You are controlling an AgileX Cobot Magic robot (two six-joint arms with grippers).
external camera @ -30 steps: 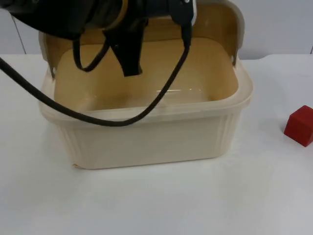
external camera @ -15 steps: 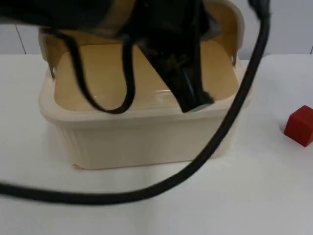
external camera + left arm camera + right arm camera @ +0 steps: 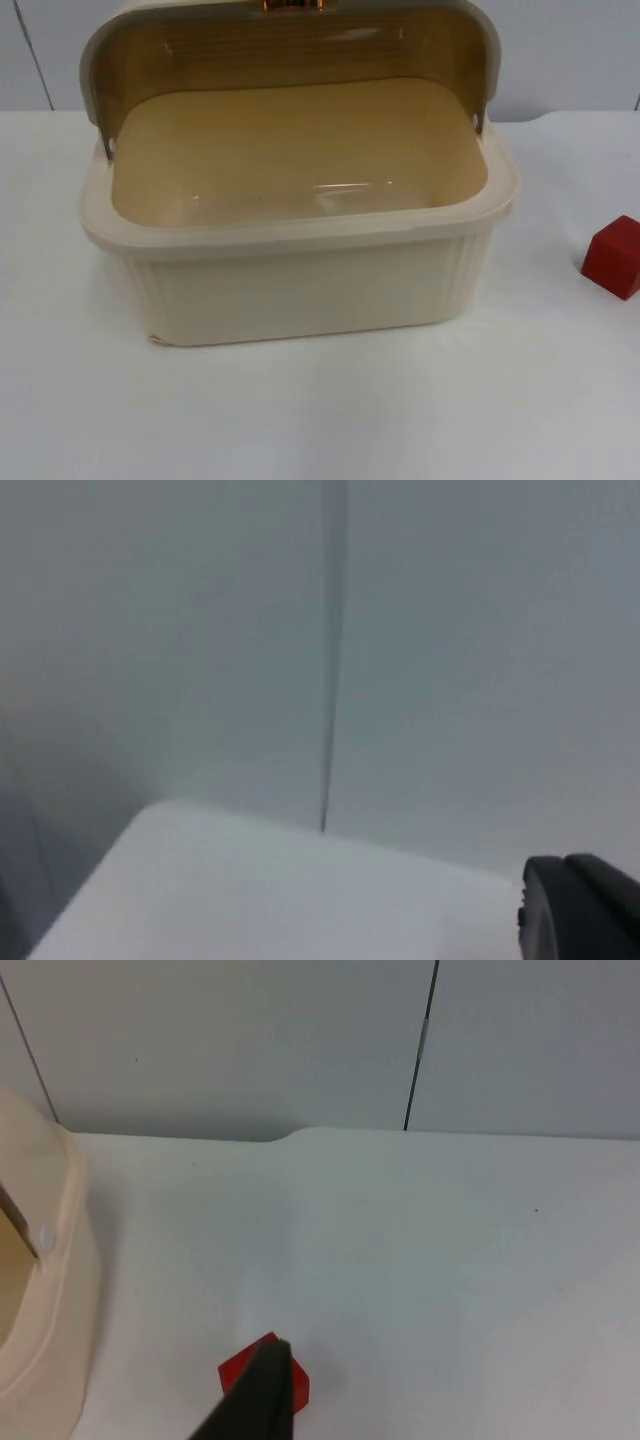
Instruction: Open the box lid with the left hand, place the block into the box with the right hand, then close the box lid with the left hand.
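The cream box [image 3: 300,270] stands in the middle of the table, its inside bare. Its lid [image 3: 290,45] is swung up and back, standing upright behind the opening. A red block [image 3: 613,257] rests on the table to the right of the box, well apart from it. My right gripper [image 3: 255,1400] hovers high above the table, well away from the red block [image 3: 235,1372], with the box's side [image 3: 50,1290] off to one side. My left gripper [image 3: 580,910] is raised away from the box, facing the grey wall and a table corner [image 3: 250,880].
The grey partition wall [image 3: 560,50] closes the table close behind the box. White table top [image 3: 320,420] stretches in front of the box and between box and block.
The left arm, which hung over the open box, swept right across it and has left the top view. The lid stays up; the block has not moved.
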